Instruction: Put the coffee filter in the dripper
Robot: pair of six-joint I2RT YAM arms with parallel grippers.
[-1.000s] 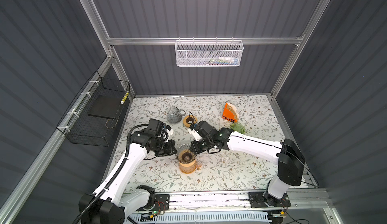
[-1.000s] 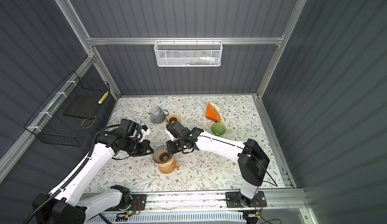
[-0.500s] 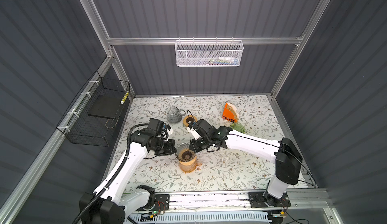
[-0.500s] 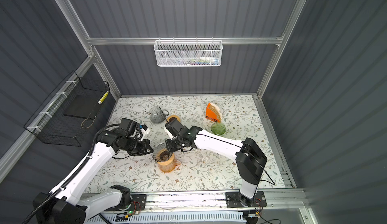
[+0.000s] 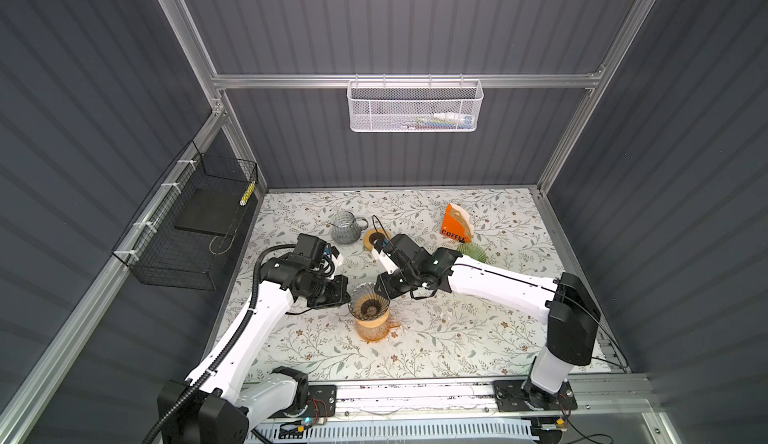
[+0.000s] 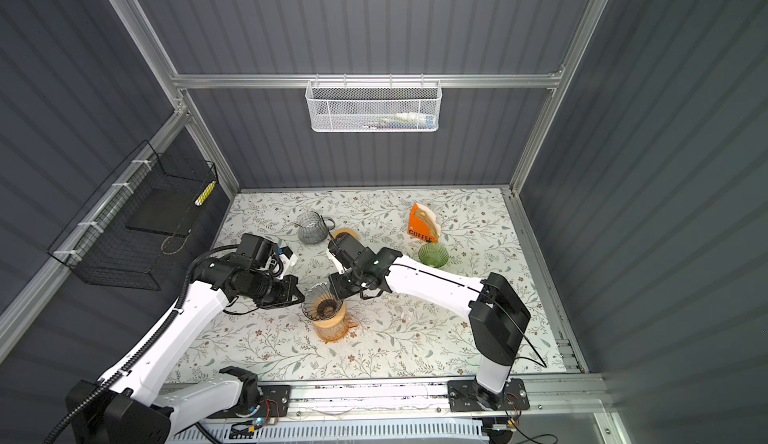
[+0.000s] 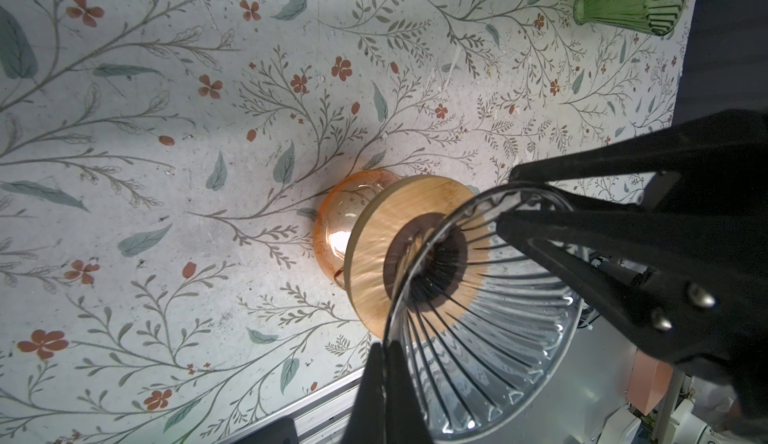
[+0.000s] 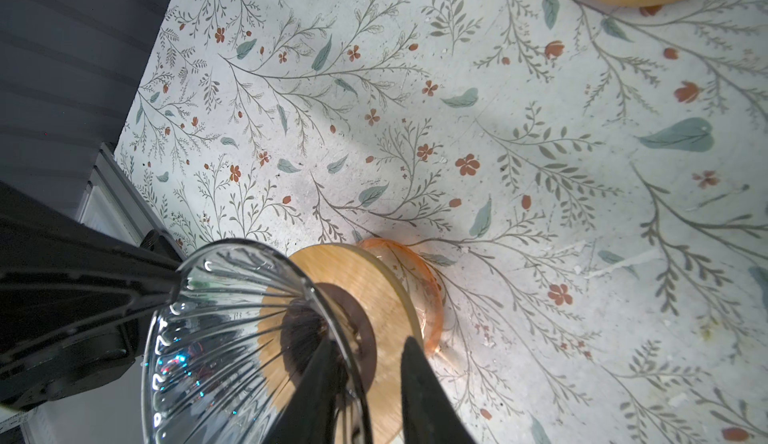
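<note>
The clear ribbed glass dripper (image 5: 368,302) (image 6: 323,302) sits on a wooden collar atop an amber carafe (image 5: 374,327) at the table's middle front. My left gripper (image 5: 347,296) (image 7: 384,344) is shut on the dripper's rim (image 7: 490,338) from the left. My right gripper (image 5: 380,290) (image 8: 368,340) is open at the opposite rim. One of its fingers is inside the dripper (image 8: 216,338) and the other outside, with a gap to the glass. Tan paper coffee filters (image 5: 461,215) stand in an orange holder at the back right.
A grey glass carafe (image 5: 345,232) and a loose wooden ring (image 5: 376,240) stand behind the arms. A green glass dripper (image 5: 471,250) sits by the orange holder (image 5: 453,228). A white mesh basket (image 5: 415,107) hangs on the back wall and a black wire basket (image 5: 195,226) on the left wall.
The right gripper's jaws have parted at the dripper's rim, and that arm has shifted slightly up and back. The left gripper keeps its hold, and the dripper has barely moved.
</note>
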